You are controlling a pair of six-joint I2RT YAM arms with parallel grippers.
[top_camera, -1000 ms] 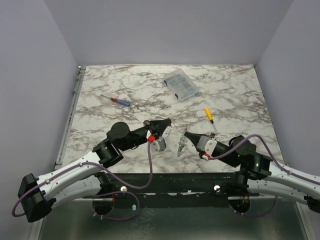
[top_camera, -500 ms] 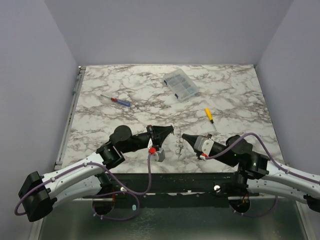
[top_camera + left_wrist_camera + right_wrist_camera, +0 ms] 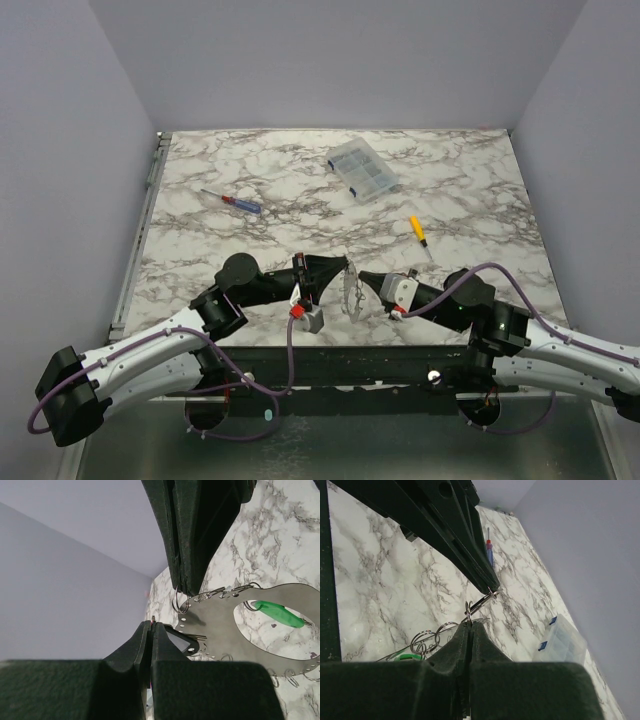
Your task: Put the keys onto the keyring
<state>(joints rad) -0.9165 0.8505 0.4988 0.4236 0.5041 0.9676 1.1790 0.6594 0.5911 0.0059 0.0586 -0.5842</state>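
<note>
Red-and-blue-handled, a small screwdriver (image 3: pixel 232 202) is seen well left of the clear plastic compartment box (image 3: pixel 362 171). Nearer the arms than that box, and well apart from it, the left gripper (image 3: pixel 342 267) is shown with its black fingers pressed together on a thin wire ring (image 3: pixel 479 603). Directly right of it, the keys (image 3: pixel 351 290), a flat silvery metal plate with a green tag (image 3: pixel 277 614), are held between both grippers. Another small ring is likewise pinched by the closed fingers of the right gripper (image 3: pixel 363 278). A yellow-handled screwdriver (image 3: pixel 419 233) is placed right of the box, somewhat nearer.
</note>
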